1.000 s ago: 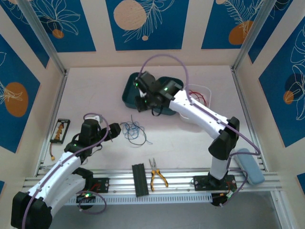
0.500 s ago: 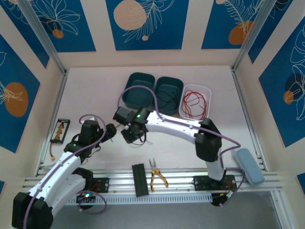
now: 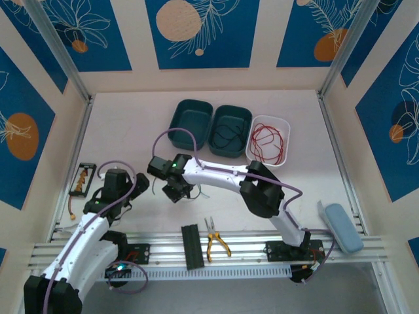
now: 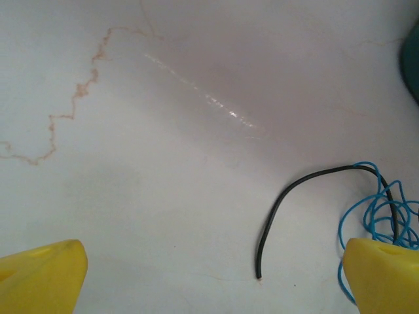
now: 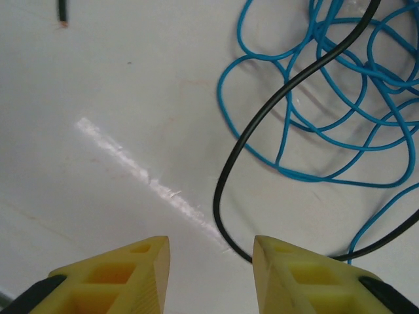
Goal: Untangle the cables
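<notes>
A tangle of blue cable [image 5: 314,111] lies on the white table with a black cable [image 5: 226,190] looping through it. My right gripper [image 5: 211,261] hovers just above it, open, and the black loop runs between the yellow fingertips [image 5: 124,275] untouched. In the top view this gripper [image 3: 175,191] covers most of the tangle. My left gripper [image 4: 213,275] is wide open over bare table; the black cable's free end [image 4: 260,275] lies between its fingers and the blue cable [image 4: 376,212] sits by the right fingertip. A red cable [image 3: 267,140] rests in the white bin, and another black cable [image 3: 228,134] in a teal bin.
Two teal bins [image 3: 191,121] and the white bin [image 3: 283,124] stand at the back. Yellow-handled pliers [image 3: 216,239] and a black block [image 3: 191,245] lie on the front rail. A black holder [image 3: 82,180] sits at the left and a pale blue case [image 3: 340,226] at the right.
My right arm swung from the teal bins down and left to the blue-and-black tangle, and its jaws opened wider. The left arm pulled back a little.
</notes>
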Motion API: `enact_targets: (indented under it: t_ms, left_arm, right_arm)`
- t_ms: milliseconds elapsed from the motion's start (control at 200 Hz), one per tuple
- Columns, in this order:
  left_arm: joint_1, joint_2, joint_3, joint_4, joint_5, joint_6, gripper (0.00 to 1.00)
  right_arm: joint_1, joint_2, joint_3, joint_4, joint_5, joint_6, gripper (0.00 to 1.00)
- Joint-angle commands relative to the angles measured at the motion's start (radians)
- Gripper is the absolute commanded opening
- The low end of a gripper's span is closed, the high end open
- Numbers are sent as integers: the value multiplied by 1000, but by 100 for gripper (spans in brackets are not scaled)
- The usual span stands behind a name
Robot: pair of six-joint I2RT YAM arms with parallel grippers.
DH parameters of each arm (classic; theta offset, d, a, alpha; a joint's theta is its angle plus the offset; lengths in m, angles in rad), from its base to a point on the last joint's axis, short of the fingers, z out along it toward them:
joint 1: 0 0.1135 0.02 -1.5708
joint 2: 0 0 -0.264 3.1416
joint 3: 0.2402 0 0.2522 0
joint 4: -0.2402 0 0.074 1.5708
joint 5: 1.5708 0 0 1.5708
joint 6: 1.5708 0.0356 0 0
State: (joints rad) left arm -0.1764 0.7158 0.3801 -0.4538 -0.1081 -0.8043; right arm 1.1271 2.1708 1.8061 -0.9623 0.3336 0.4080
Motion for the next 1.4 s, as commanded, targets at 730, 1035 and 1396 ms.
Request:
enact_targets:
  t_ms: [730,1035,1396]
  left_arm:
    - [42,-13,-38,27,100,-3,100]
    - [43,-46,-38,28,101,-2,100]
    - [43,-52,-52,50,119,-4,100]
  right_arm:
    - [-37,-58,96,-30,-4,-38,6]
    - [-66,-215,107,-38,10,-26,0]
    - [-88,-374,135,-33,29,-24,0]
